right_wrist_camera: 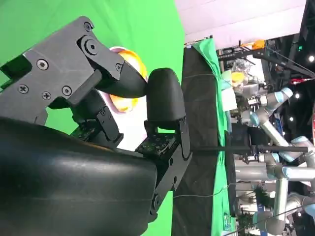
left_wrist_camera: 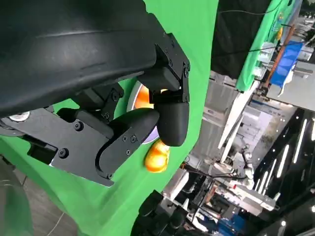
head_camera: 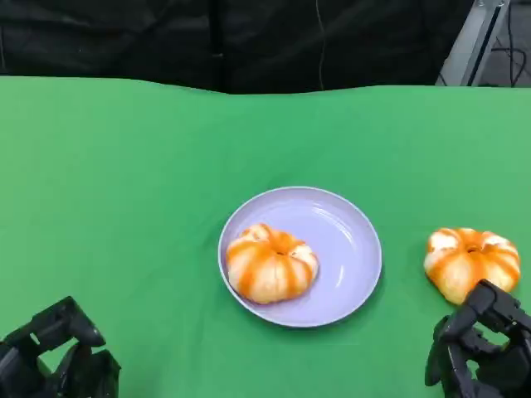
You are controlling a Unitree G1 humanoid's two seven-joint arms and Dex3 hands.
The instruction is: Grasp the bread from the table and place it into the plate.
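Bread [head_camera: 472, 262] partly hidden by right hand [head_camera: 481, 348], grip unclear, left hand [head_camera: 54, 352] cropped, empty.

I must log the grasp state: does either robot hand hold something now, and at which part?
Nothing is held. The left robot hand and right robot hand are empty above the cloth; one bread lies in the plate, the other bread on the table.
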